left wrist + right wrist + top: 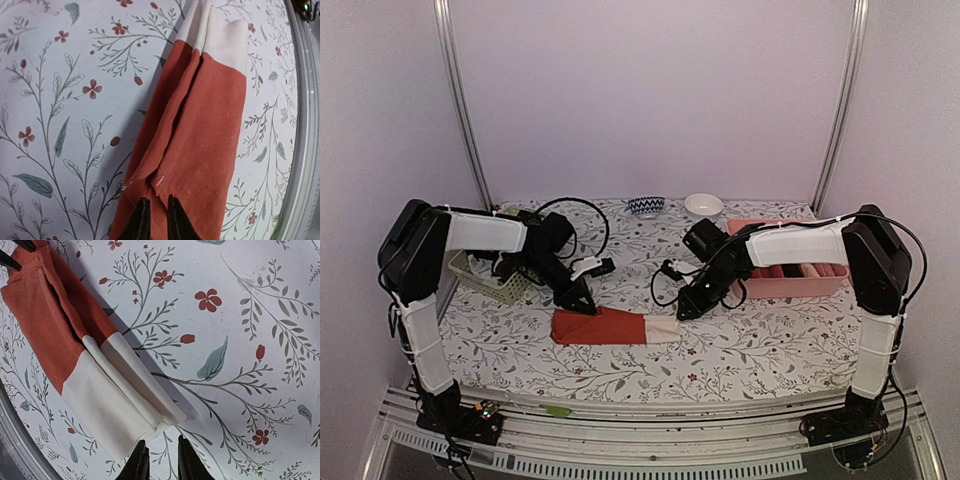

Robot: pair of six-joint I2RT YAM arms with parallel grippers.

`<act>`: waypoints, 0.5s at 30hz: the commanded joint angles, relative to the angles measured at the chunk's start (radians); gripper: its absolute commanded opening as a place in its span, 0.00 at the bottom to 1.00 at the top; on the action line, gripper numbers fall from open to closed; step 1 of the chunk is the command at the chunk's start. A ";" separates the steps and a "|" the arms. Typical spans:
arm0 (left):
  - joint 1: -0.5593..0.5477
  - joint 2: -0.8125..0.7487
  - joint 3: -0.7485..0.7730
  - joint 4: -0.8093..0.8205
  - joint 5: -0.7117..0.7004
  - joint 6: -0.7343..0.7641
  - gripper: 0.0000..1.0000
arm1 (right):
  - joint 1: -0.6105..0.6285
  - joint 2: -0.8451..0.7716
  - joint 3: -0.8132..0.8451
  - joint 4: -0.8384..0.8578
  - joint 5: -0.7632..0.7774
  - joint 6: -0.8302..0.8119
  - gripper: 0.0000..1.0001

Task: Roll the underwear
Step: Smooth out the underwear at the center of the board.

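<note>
The underwear (610, 327) is red-orange with a cream-white end, folded into a long narrow strip on the flowered tablecloth. My left gripper (585, 305) is at its red end. In the left wrist view the underwear (200, 140) runs away from the left gripper (159, 220), whose jaws stand almost together with a fold of red cloth between them. My right gripper (686, 312) hovers just off the cream end. In the right wrist view the underwear (50, 315) lies ahead of the right gripper (161, 462), whose narrow gap shows only tablecloth.
A pink tray (790, 290) with rolled items stands at the right, behind the right arm. A pale green basket (485, 282) sits under the left arm. Two small bowls (646, 206) (703, 205) stand at the back. The metal front rail (305, 150) runs close to the cloth.
</note>
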 commanded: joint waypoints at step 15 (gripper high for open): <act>-0.031 0.096 0.003 0.040 0.005 0.014 0.34 | -0.004 -0.016 0.007 0.007 -0.011 -0.007 0.21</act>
